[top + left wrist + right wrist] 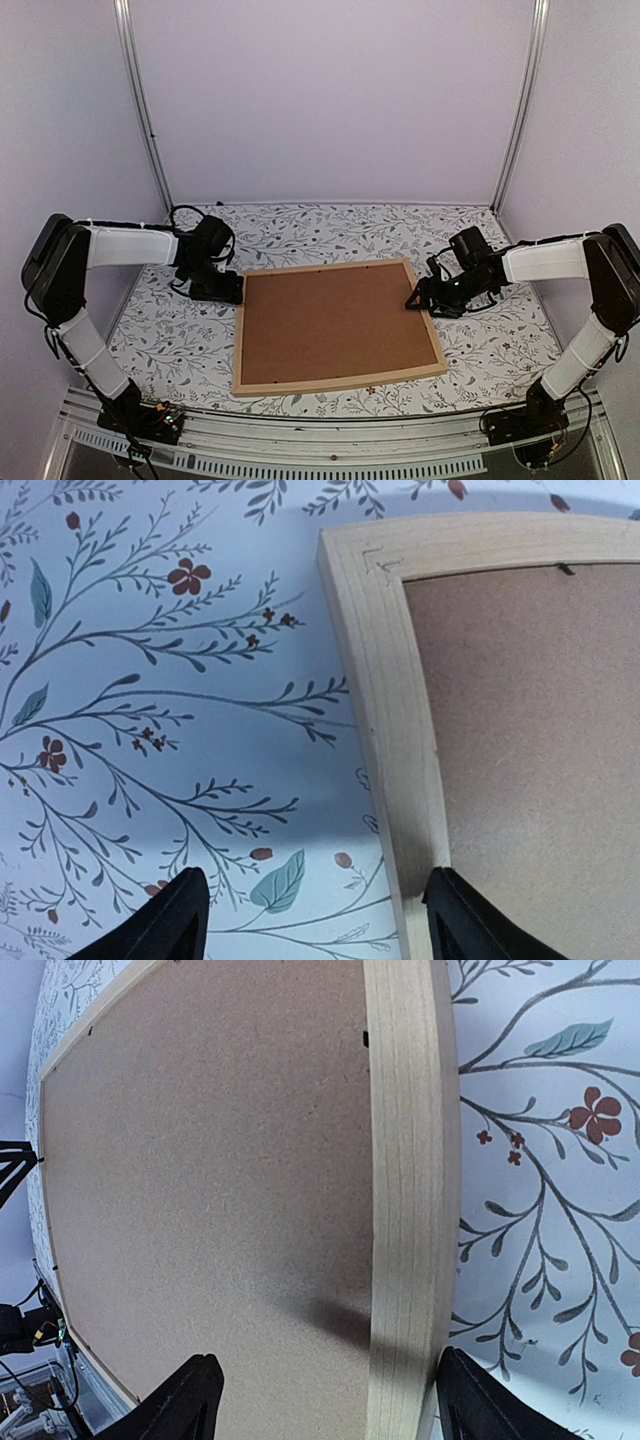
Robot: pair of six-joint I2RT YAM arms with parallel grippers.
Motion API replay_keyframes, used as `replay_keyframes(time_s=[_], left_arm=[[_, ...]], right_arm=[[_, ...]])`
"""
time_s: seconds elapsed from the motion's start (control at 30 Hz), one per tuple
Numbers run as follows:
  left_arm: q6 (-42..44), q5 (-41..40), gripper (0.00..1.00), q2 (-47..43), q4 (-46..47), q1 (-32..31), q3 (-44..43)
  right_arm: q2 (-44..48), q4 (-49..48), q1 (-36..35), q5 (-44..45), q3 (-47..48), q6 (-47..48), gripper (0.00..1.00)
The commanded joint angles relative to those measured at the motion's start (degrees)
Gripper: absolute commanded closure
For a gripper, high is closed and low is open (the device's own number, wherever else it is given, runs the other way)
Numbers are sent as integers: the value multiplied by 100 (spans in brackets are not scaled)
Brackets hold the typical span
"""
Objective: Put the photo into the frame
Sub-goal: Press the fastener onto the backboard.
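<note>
**Frame.** The frame lies flat on the flowered tablecloth, between my two arms and slightly askew to the table's near edge. It is back side up. A brown backing board fills the opening inside the pale wood strips. Small dark tabs show at the board's edge in both wrist views.

**Photo.** Whether the photo sits under the board I cannot tell, as the board covers everything beneath it.

**Left gripper.** My left gripper is at the frame's left strip, close to the far left corner. In the left wrist view the gripper stands wide apart and holds nothing. One finger is over the cloth outside the frame. The other sits at the strip's inner edge, where the wood meets the board. The strip runs between the fingers with a broad stretch of cloth to spare on the outer side. I cannot confirm any contact with the wood.

**Right gripper.** My right gripper is at the frame's right strip, in its far half. In the right wrist view the gripper is also spread wide with nothing in its grasp. One finger is over the board. The other is at the outer edge of the frame, by the cloth. A soft shadow falls on the board and strip just ahead of the fingers.
</note>
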State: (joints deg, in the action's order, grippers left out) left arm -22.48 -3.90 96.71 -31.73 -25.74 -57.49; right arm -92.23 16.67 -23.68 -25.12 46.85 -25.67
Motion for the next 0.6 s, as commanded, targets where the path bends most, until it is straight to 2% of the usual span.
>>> replay_keyframes(time_s=[0.0, 0.57], left_arm=[[44, -2, 23, 85, -65, 43, -57], [-133, 177, 24, 494, 140, -383, -56]], right_arm=[[46, -49, -23, 41, 57, 61, 23], [37, -49, -25, 36, 68, 67, 23]])
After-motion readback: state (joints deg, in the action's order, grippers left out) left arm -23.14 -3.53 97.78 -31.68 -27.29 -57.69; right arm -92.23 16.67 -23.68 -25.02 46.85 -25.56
